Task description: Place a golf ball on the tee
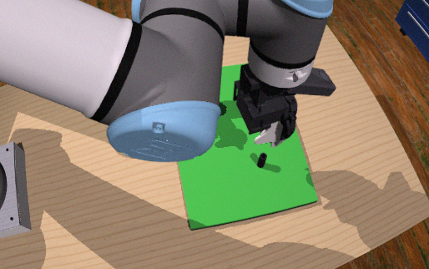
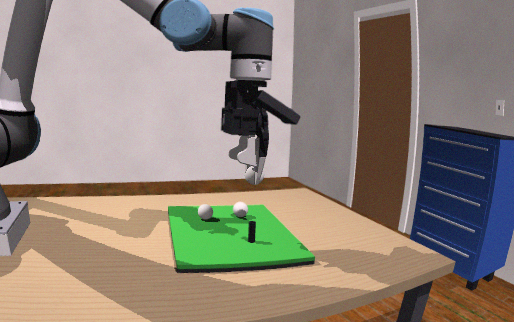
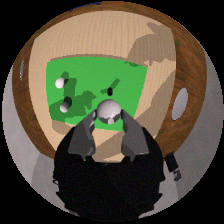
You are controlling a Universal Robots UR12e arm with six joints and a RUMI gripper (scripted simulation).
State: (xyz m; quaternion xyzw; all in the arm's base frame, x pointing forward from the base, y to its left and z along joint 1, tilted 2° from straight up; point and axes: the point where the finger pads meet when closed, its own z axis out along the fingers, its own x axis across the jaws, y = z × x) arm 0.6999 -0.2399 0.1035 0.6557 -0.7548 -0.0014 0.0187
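Bright, even light falls from above, casting hard-edged arm shadows across the wooden surface [image 1: 355, 125] and green mat [image 1: 250, 192]. No glare or blur; edges look jagged. The wrist view bulges fisheye-style inside a black circular border.
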